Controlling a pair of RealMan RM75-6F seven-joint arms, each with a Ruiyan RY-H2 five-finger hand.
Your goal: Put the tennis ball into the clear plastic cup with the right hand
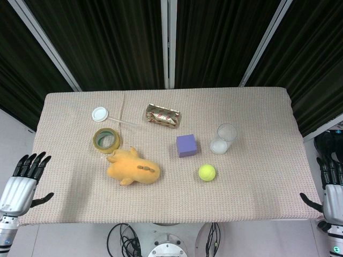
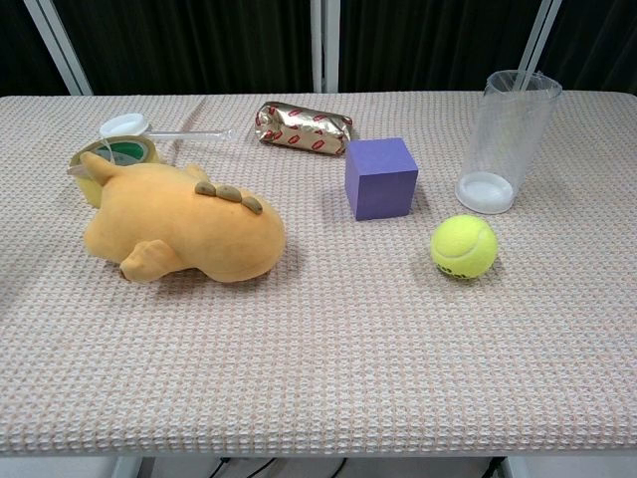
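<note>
The yellow-green tennis ball lies on the cloth-covered table, right of centre and near the front. Just behind it and slightly right, the clear plastic cup stands upright with nothing inside. My right hand hangs off the table's right edge, fingers spread, holding nothing, well away from the ball. My left hand is at the table's left front corner, also spread and holding nothing. Neither hand shows in the chest view.
A purple cube sits left of the cup. An orange plush toy, a tape roll, a foil-wrapped snack and a white spoon lie further left.
</note>
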